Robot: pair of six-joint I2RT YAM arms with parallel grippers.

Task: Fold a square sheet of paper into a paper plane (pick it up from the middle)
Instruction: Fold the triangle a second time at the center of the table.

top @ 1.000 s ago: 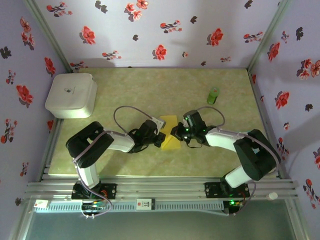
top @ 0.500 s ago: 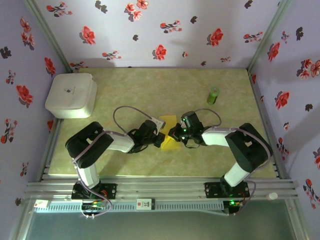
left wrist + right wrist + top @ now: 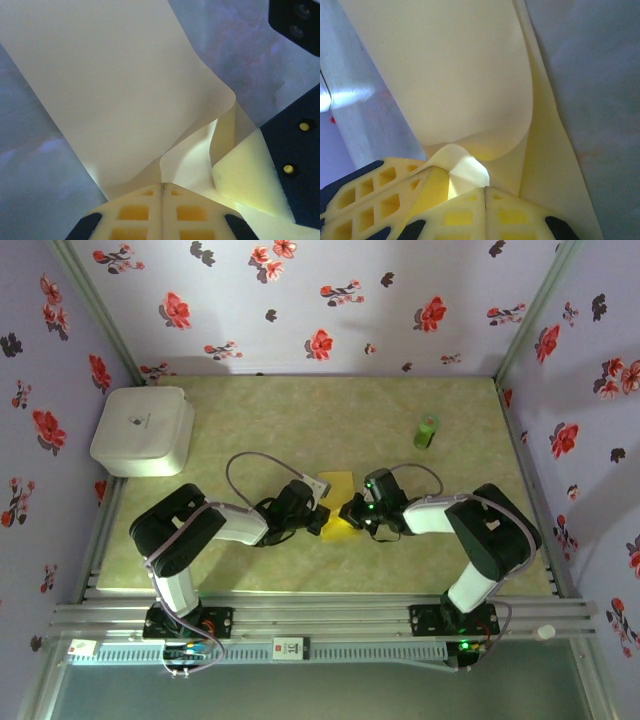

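Running near-far between left pincer (image 3: 322, 521), right pincer (image 3: 350, 510): square sheet of paper (image 3: 337, 483).

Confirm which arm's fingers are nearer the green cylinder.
Right. The right fingers grip the yellow paper, down-left of the green cylinder in the top view; the left fingers grip the paper's other side, farther left.

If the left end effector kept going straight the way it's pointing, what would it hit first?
The left end effector is shut on the paper, so paper first. Just beyond, it would probably meet the right end effector facing it, though depth is unclear.
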